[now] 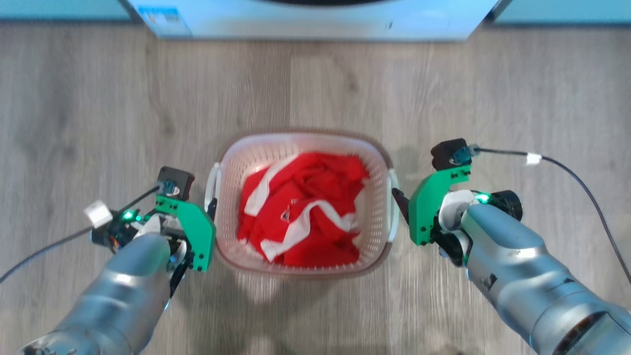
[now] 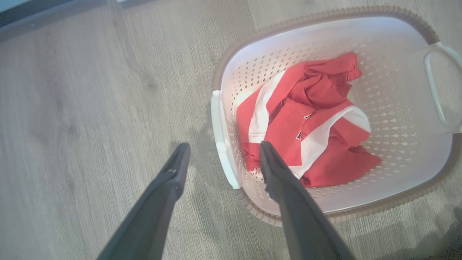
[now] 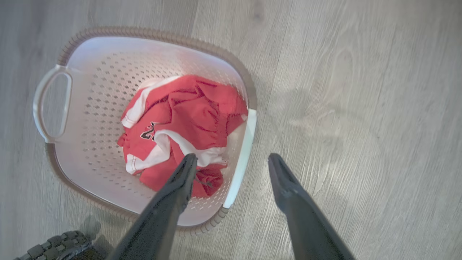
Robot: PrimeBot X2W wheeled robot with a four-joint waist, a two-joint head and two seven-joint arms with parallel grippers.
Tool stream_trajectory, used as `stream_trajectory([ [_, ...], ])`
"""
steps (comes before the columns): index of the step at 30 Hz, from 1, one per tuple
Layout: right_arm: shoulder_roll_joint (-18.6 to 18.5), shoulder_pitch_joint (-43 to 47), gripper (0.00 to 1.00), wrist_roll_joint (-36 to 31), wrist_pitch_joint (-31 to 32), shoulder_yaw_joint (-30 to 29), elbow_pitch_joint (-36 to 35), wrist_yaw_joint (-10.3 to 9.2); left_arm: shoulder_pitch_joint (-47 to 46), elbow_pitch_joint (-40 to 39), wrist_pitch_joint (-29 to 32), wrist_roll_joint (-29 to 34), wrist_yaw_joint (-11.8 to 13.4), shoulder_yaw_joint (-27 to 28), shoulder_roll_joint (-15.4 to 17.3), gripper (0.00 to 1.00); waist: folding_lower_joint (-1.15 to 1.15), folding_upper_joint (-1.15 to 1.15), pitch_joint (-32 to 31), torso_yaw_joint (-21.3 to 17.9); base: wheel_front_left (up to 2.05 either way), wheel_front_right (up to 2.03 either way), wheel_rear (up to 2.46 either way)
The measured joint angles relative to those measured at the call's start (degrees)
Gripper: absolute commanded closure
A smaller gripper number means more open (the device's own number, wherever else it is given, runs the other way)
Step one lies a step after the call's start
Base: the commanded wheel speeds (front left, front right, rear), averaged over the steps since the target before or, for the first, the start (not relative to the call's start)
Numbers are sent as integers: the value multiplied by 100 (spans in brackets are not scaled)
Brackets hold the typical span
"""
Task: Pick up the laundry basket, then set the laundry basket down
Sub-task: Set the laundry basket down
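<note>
Head view gives you the pale wood-look floor (image 1: 315, 88) across nearly the whole frame, with the white front of a washer (image 1: 320, 22) along the top edge. At centre frame, well apart from the washer, the laundry basket (image 1: 235, 167) stands on that floor with its brown rim up and a crumpled red garment (image 1: 305, 197) with white bands lying inside. Your left arm (image 1: 123, 291) comes in from the lower left and your right arm (image 1: 512, 256) from the lower right. Each ends just beside one short side of the basket, by the left handle (image 1: 213, 183) and the right handle (image 1: 393, 197). In the left wrist view your left claw (image 2: 224, 145) is spread wide and grips nothing. One finger lies over bare floor at lower centre, the other over the basket's inside with its tip at the garment's edge, and the white left handle runs between them. You cannot tell whether either finger touches the plastic. The right wrist view mirrors this: your right claw (image 3: 232, 156) is likewise spread and holds nothing. Its left-of-frame finger is over the garment and perforated wall, its right-of-frame finger is over the floor, and the right handle runs up between the two tips. A thin dark cable (image 1: 581, 182) trails from the right wrist toward the right edge of the head view.
</note>
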Motion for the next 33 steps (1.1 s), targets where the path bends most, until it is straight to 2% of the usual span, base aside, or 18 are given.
stream_trajectory([
  [5, 4, 33, 0, -27, -1017, -34, 70, 0, 115, -157, -212, 3, 229, 205, 105, 0, 0, 0, -583, -85, 0, 0, 0],
  [8, 4, 33, 0, -87, -1527, -105, 80, 0, 99, -978, -211, 278, 609, 728, 378, 0, 0, 0, -888, -127, 0, 0, 0],
  [11, 5, 29, 0, -240, -1693, -282, 42, 0, 176, -2118, -218, 831, 1018, 1536, 719, 0, 0, 0, -1146, -164, 0, 0, 0],
  [14, 7, 12, 0, -661, -1719, -1077, -364, 0, 647, -3376, -220, 1583, 1378, 2502, 1020, 0, 0, 0, -1358, -214, 0, 0, 0],
  [17, 2, 75, 0, -1508, -1722, -2185, -1221, 0, 1513, -4512, -234, 2342, 1610, 3432, 1115, 0, 0, 0, -1520, -274, 0, 0, 0],
  [20, 4, 602, 0, -2339, -1729, -3251, -2290, 0, 2330, -5454, -235, 3027, 1579, 4141, 1069, 0, 0, 0, -1664, -315, 0, 0, 0],
  [22, 0, 1206, 0, -2729, -1729, -3694, -2911, -1, 2724, -5894, -235, 3357, 1475, 4564, 957, 0, 0, 0, -1759, -330, 0, 0, 0],
  [26, 9, 2306, 0, -2844, -1728, -3902, -3920, -1, 3286, -6551, -237, 3829, 1234, 5355, 590, 0, 0, 0, -1940, -345, 0, 0, 0],
  [33, 25, 3039, 0, -3012, -1729, -3917, -5031, -1, 4156, -7186, -260, 4461, 651, 6270, -40, 0, 0, 0, -2181, -408, 0, 0, 0],
])
